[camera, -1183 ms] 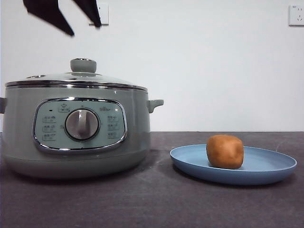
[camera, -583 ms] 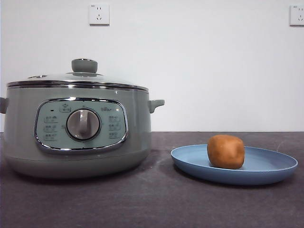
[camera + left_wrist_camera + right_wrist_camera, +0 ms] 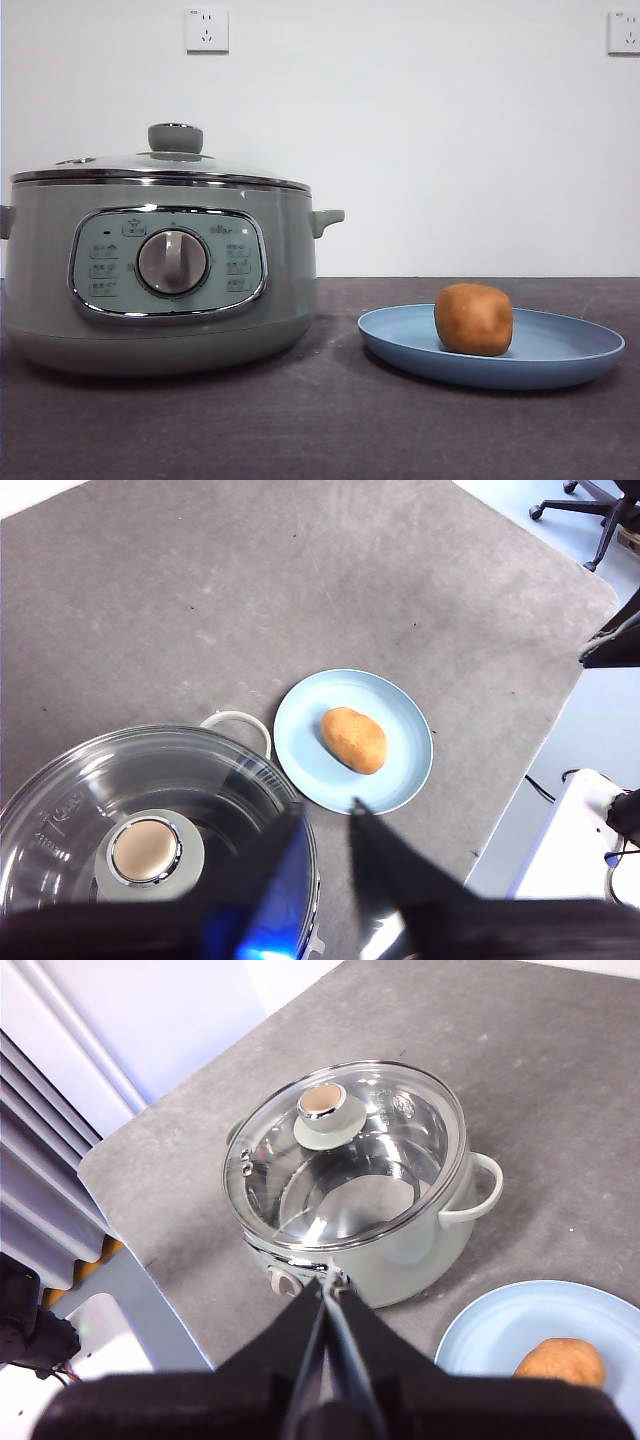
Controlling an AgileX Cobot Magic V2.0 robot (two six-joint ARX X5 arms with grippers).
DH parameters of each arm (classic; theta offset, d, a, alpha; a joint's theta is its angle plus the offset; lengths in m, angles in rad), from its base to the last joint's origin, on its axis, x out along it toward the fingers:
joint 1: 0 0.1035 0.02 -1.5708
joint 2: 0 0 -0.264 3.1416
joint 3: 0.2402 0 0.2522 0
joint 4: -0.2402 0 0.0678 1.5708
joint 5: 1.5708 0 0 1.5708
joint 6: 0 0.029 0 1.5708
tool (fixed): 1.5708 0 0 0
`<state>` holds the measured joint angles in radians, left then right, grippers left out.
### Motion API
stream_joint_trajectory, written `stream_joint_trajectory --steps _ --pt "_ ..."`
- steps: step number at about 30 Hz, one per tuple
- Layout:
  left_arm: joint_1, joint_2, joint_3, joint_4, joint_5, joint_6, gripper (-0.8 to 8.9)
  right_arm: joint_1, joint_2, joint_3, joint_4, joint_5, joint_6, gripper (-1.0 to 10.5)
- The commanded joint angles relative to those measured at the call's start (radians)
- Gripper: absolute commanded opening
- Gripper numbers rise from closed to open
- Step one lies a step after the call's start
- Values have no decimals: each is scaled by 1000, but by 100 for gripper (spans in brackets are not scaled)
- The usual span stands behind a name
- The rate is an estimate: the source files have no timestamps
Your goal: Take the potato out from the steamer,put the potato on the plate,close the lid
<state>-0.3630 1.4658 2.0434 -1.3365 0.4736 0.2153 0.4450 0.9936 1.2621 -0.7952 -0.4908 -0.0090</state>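
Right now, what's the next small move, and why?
Probably none beyond parking both arms. The potato sits on the plate, and the lid rests seated on the steamer rim. The left hand is nearly shut, high above the pot, holding nothing; the right hand is shut and empty, also raised clear. All three steps look done.

The steamer (image 3: pixel 160 270) runs off the front view's left edge, its near-side handle cropped to a stub. Markings on its front panel (image 3: pixel 168 263) are too small to read. From the left wrist camera, the lid (image 3: pixel 140 830) is partly covered by that arm's own blurred fingers (image 3: pixel 275 870) and clipped at the frame edge. In the right wrist view the plate (image 3: pixel 540 1345) is cut by the edge and the potato is partly hidden by the gripper.
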Motion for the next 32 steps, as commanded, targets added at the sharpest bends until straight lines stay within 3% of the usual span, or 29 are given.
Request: stream_joint_trajectory --steps 1,14,20,23,28,32 --pt "3 3 -3 -32 -1 -6 -4 1 -2 0 2 1 -8 -1" --pt "8 1 -3 -18 -7 -6 -4 1 -2 0 2 0 -8 -1" --pt "26 -135 -6 -16 -108 19 -4 1 -2 0 2 0 -8 -1" --pt "46 -239 -59 43 -116 -16 -4 1 -2 0 2 0 -8 -1" --pt "124 -504 -456 318 -108 -26 -4 1 -2 0 1 0 -8 -1" --pt "182 -751 -896 673 -101 -145 -4 1 -2 0 2 0 -8 -1"
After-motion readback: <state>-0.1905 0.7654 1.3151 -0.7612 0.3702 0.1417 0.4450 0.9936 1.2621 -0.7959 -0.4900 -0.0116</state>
